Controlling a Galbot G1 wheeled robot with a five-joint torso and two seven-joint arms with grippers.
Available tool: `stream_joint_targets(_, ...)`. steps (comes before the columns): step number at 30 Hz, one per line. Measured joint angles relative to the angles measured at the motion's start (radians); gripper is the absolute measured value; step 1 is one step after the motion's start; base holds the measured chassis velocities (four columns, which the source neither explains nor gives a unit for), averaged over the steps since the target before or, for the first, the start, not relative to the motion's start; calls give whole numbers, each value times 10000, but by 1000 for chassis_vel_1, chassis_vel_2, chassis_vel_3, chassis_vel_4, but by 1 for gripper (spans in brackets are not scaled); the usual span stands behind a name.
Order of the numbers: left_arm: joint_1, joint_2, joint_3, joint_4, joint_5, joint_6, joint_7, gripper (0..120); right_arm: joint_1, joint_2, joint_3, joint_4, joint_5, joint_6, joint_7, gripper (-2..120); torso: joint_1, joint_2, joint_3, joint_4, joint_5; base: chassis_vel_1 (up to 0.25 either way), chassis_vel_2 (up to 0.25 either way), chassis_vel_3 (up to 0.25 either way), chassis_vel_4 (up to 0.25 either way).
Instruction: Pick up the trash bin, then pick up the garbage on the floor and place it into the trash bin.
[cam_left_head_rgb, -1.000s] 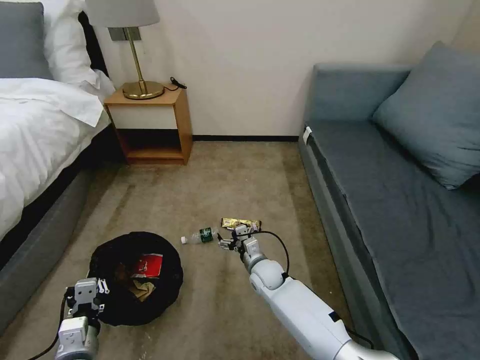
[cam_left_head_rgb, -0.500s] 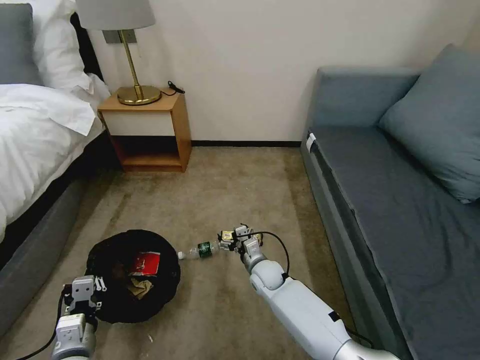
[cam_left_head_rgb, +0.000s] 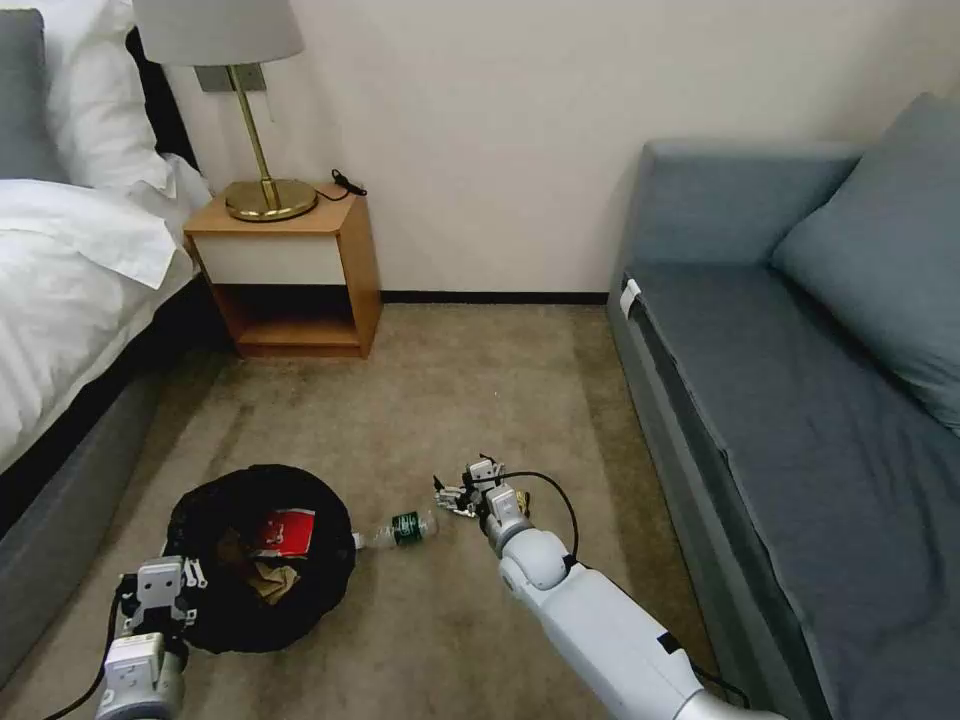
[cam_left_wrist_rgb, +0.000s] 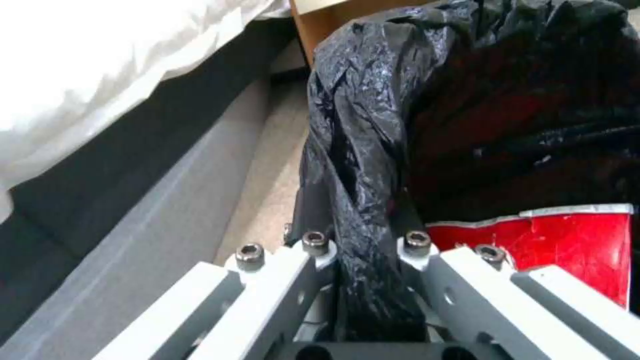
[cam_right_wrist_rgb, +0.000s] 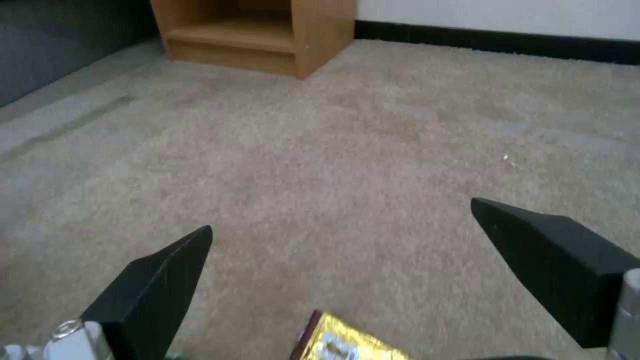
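The trash bin (cam_left_head_rgb: 300, 600), draped in a crinkly black bag, is at the lower left on the carpet. My left gripper (cam_left_head_rgb: 160, 592) is shut on its near rim; the left wrist view shows the fingers (cam_left_wrist_rgb: 313, 247) pinching the bag's fold (cam_left_wrist_rgb: 360, 150). Inside lie a red-and-white packet (cam_left_head_rgb: 285, 530) (cam_left_wrist_rgb: 553, 250) and crumpled brown paper (cam_left_head_rgb: 270, 578). A small green-labelled bottle (cam_left_head_rgb: 400, 528) lies on the floor just right of the bin. My right gripper (cam_left_head_rgb: 462, 492) (cam_right_wrist_rgb: 341, 216) hangs open low over the carpet beyond the bottle, with the gold snack wrapper (cam_right_wrist_rgb: 340, 342) just beneath it.
A bed (cam_left_head_rgb: 60, 300) runs along the left and a grey sofa (cam_left_head_rgb: 780, 420) along the right. A wooden nightstand (cam_left_head_rgb: 290, 270) with a brass lamp (cam_left_head_rgb: 262, 190) stands against the far wall. Open carpet (cam_left_head_rgb: 470, 400) lies between them.
The head camera has shifted, so the whole scene sits lower. My right gripper has moved forward from beside the bottle to over the snack wrapper. The left gripper keeps its hold on the bin.
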Motion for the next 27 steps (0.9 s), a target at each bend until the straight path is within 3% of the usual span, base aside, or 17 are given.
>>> stream_joint_targets(27,-128,411,-354,274,-480,-238,50,3,-477,208,-73,8,-749,-72,-194,100,0,0,2,0,1,-100,98,100,-96)
